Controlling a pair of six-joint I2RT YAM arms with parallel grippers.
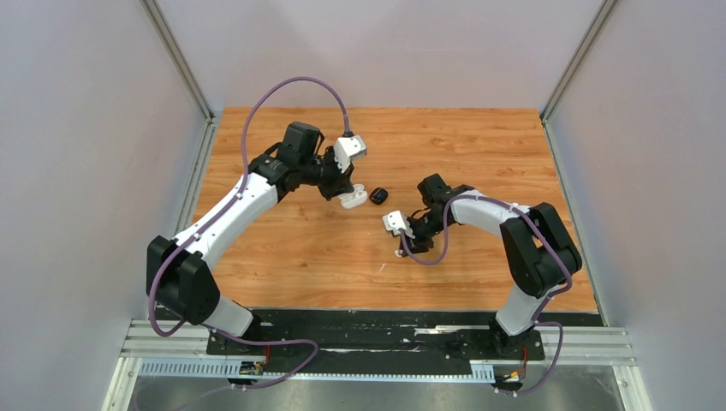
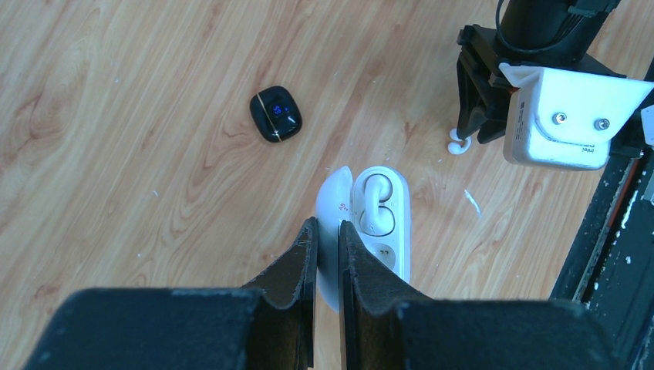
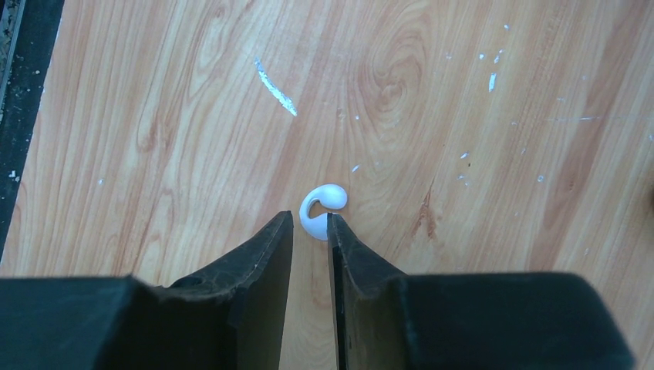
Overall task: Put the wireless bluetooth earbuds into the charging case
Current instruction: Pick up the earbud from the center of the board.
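The white charging case (image 2: 382,231) is held open above the table, with one white earbud (image 2: 378,206) seated in it and one slot empty. My left gripper (image 2: 327,223) is shut on the case's raised lid (image 2: 332,202); both also show in the top view (image 1: 351,199). A loose white hook-shaped earbud (image 3: 322,208) lies on the wood. My right gripper (image 3: 310,217) stands over it with its jaws slightly apart. The earbud's lower end sits between the tips, touching the right finger, with a gap to the left one. The same earbud shows in the left wrist view (image 2: 458,142).
A small black closed case (image 2: 275,113) lies on the table just right of the white one in the top view (image 1: 378,196). White scuff marks (image 3: 275,86) dot the wood. The black base rail (image 1: 377,321) runs along the near table edge.
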